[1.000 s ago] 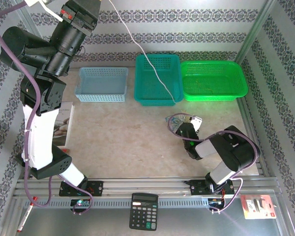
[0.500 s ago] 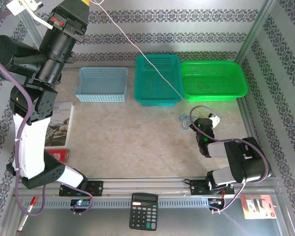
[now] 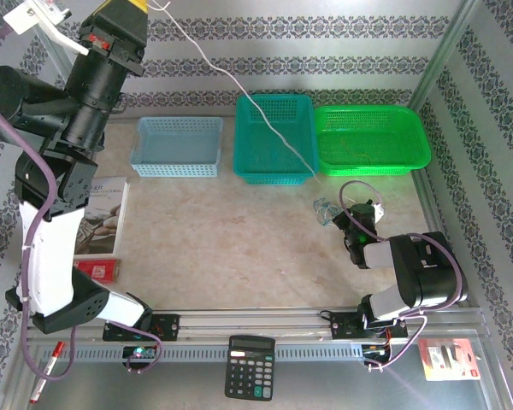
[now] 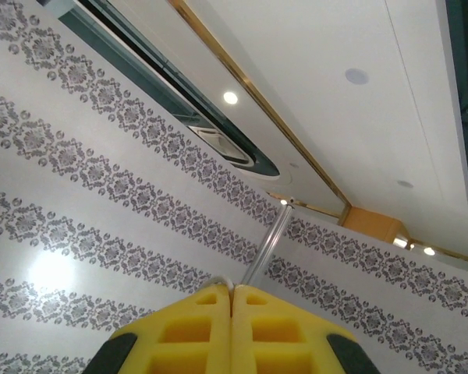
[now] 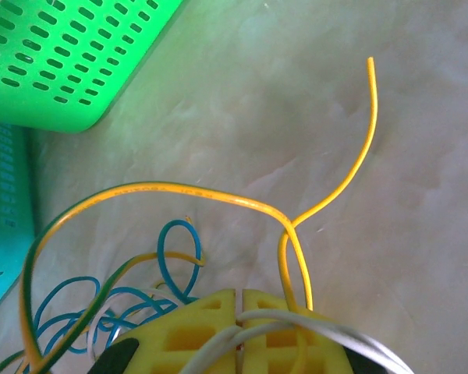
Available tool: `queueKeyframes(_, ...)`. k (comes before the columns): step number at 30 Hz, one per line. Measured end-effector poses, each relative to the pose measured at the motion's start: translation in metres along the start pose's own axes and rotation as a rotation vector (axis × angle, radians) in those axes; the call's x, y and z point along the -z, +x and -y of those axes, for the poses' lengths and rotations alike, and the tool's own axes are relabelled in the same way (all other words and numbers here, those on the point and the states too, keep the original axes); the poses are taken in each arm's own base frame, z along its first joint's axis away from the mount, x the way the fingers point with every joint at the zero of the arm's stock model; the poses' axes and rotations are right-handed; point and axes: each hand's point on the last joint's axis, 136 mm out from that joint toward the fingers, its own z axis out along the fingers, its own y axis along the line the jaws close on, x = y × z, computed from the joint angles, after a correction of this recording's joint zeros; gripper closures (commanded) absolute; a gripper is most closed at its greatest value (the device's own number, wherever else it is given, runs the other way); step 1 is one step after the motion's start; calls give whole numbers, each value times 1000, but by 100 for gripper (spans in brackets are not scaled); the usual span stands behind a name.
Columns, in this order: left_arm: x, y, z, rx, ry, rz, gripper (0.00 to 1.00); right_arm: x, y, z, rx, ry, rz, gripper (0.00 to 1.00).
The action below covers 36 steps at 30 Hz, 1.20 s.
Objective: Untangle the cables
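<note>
From above, the left arm is reared up high, its end effector (image 3: 130,5) at the top edge with the fingers together on a white wire (image 3: 282,135). That wire runs down in a long slant across the teal basket (image 3: 244,137) to the cables (image 3: 327,210), a small knot lying on the desk (image 3: 222,231) just in front of the green basket (image 3: 372,168). The right end effector (image 3: 349,215) sits low on the desk right against that knot. The split looks deliberate: one arm pins the bundle down while the other draws a strand up and away, so the wire can slide free rather than drag the whole tangle along.

The left wrist camera looks up at patterned wall and ceiling. The yellow fingers (image 4: 195,335) are pressed flat together, and a sliver of pale wire peeks out at their tip, which fits a pinch on the white wire.

In the right wrist view, the end effector (image 5: 240,312) is closed, with pale strands crossing its fingers and a yellow wire (image 5: 171,186) arching out from beside them; exactly which strand is clamped I cannot tell. Blue, white and yellow loops of the cables (image 5: 140,292) lie bunched to the left of it on the desk, near the basket corners.
</note>
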Motion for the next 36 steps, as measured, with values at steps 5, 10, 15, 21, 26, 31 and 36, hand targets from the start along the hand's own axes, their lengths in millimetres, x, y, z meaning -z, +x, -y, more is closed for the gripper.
queueKeyframes(5,6,-9,2,-14,-5,21,100,-2,1,-2,-3,-5,-20,100)
queueKeyframes(10,5,-8,-1,-26,-13,19,100,-3,5,-6,1,-23,-43,78)
queueKeyframes(15,1,-2,-7,-40,-30,12,100,-3,6,-12,17,-51,-55,100)
queueKeyframes(21,-1,-2,-14,-52,-56,18,100,-3,8,-8,18,-28,-68,100)
queueKeyframes(26,-1,-8,-13,-71,-60,36,100,-7,-4,3,-50,10,-48,100)
queueKeyframes(31,1,-15,-13,-92,-71,55,100,-12,-11,4,-108,30,-41,100)
queueKeyframes(36,1,-15,-16,-116,-81,56,100,-17,-15,4,-135,56,-40,100)
